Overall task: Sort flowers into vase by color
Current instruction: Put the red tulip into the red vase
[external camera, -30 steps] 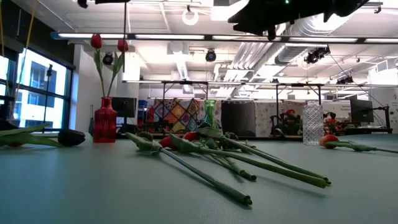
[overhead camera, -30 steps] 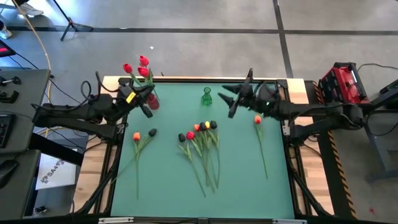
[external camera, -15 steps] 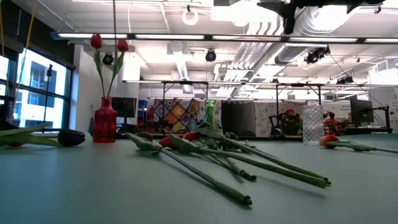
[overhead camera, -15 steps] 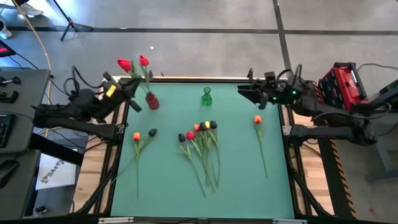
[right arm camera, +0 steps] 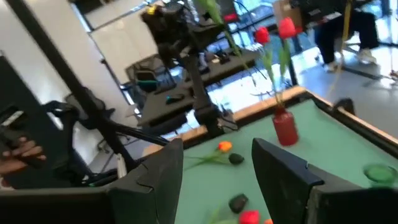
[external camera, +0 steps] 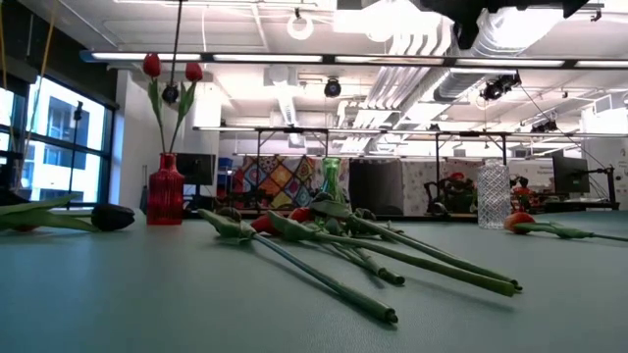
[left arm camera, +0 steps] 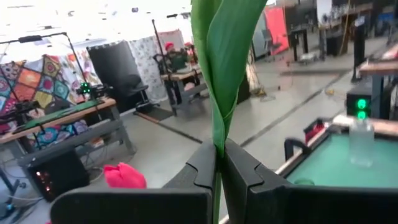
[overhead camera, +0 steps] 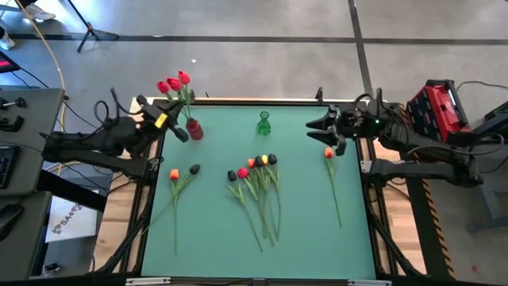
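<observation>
Overhead, the left gripper [overhead camera: 176, 129] sits at the table's far-left corner, its fingers [left arm camera: 205, 165] pressed together on the green stem of a red flower [overhead camera: 163, 86] whose head stands above the red vase [overhead camera: 194, 129]. Two more red flowers [overhead camera: 179, 80] rise from that vase, which stands upright just beside the gripper on the green table [overhead camera: 309, 230]. Nearer the front on the left side, an orange flower [overhead camera: 174, 174] and a black flower [overhead camera: 194, 168] lie flat with their stems crossing. A small green vase [overhead camera: 263, 123] stands at the middle of the far edge, holding nothing. In front of it, at the table's centre, lies a loose bunch of flowers [overhead camera: 258, 179] with red, orange, yellow and black heads, their stems fanning toward the near edge; the low view shows them lying on the mat. Further right, a single orange flower [overhead camera: 329, 153] lies alone with its stem pointing toward the front. Just beyond its head hovers the right gripper [overhead camera: 327, 129], its fingers [right arm camera: 283, 168] spread apart and holding nothing. From table height, a clear glass vase [external camera: 494, 194] shows at the right.
</observation>
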Robot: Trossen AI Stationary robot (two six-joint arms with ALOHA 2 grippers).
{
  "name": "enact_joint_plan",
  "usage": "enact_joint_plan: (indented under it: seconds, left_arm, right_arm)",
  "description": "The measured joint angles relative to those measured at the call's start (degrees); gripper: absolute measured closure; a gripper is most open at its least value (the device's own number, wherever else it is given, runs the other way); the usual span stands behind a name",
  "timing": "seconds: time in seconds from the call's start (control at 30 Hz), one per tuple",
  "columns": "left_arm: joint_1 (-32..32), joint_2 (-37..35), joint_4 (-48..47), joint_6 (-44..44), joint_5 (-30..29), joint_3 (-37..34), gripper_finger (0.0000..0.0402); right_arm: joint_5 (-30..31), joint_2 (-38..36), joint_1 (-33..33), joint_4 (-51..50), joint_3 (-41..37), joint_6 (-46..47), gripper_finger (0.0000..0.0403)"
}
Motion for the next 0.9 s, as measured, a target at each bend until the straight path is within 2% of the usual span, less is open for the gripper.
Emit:
enact_joint_plan:
  seconds: [0.2,0.3,0.4,0.5,0.9]
  left_arm:
    - [2.99,-2.26,0.60,-5.05,-0.24,-7.66,0.0401]
    - [3.54,-3.86,6.89,-3.10,-0.39,-11.53,0.0401]
    - [4.32,-3.93,15.82,1.63,-0.40,-14.48,0.0401]
    - [5.96,-4.06,19.75,2.72,-0.43,-16.25,0.0401]
    - [11.88,-3.95,19.44,-0.41,0.01,-16.89,0.0401]
  right_arm:
    - [7.45,1.40,0.01,0.60,0.00,1.11,0.0222]
    - [9.32,1.89,0.00,1.81,0.00,1.07,0.0222]
    - [9.30,1.91,0.00,1.80,0.00,1.01,0.0222]
    - [9.28,1.91,-0.07,1.46,0.00,1.00,0.0222]
    - [9.32,1.93,-1.77,0.22,0.00,-1.99,0.0222]
